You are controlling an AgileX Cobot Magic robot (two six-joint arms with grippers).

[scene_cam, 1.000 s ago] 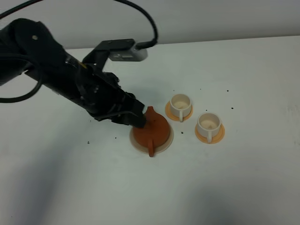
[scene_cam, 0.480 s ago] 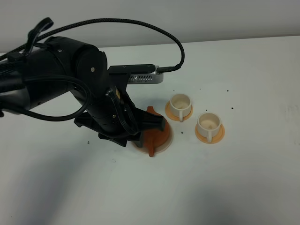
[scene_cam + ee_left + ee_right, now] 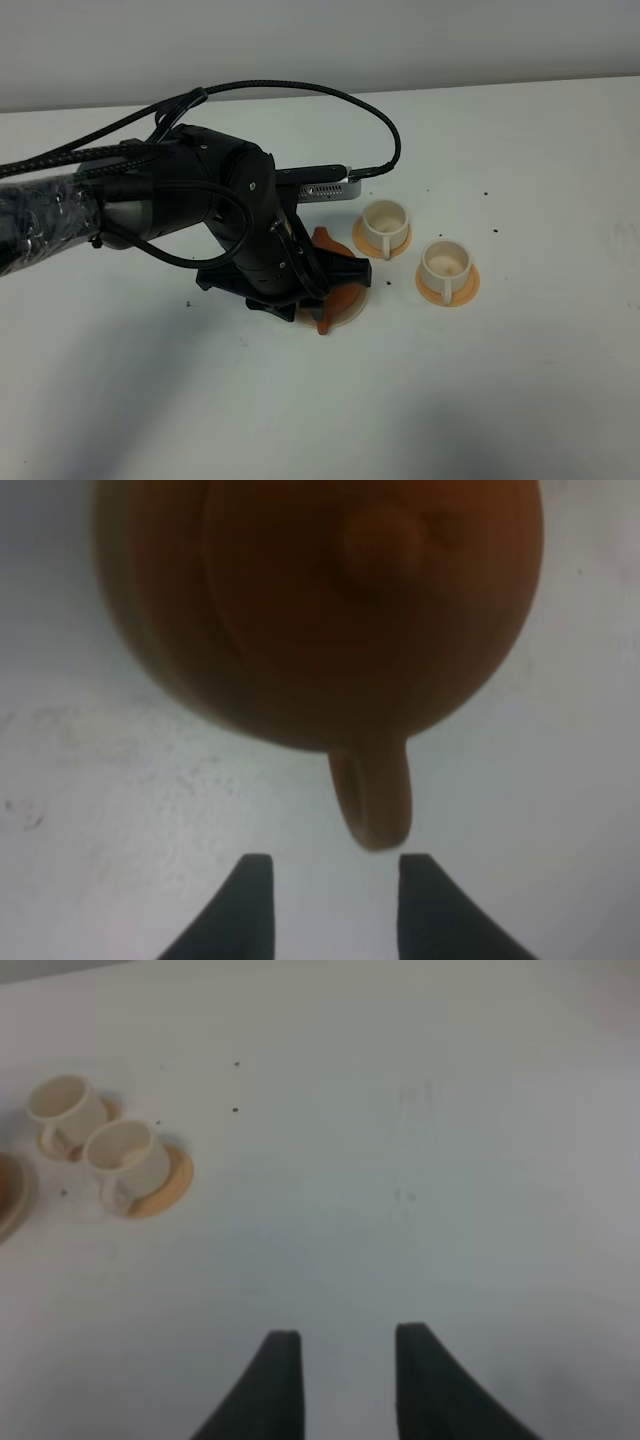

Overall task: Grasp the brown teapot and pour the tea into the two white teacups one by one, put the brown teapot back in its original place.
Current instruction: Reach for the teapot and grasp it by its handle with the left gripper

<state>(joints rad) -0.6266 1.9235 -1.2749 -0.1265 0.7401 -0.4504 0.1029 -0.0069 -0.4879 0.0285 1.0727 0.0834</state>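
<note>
At centre of the overhead frame, the brown teapot [image 3: 343, 294] sat on its pale coaster [image 3: 354, 313], mostly hidden under the left arm [image 3: 200, 200]. Wrist view: squat terracotta body, knobbed lid [image 3: 380, 540], loop handle [image 3: 372, 800] pointing at the left gripper [image 3: 335, 868]. Fingers [image 3: 250, 910] stood moderately apart, handle tip just short of the gap, nothing gripped. White cups [image 3: 385, 222] on orange saucers [image 3: 462, 292] stood right of the pot. Right gripper [image 3: 347, 1335] was parted, empty.
</note>
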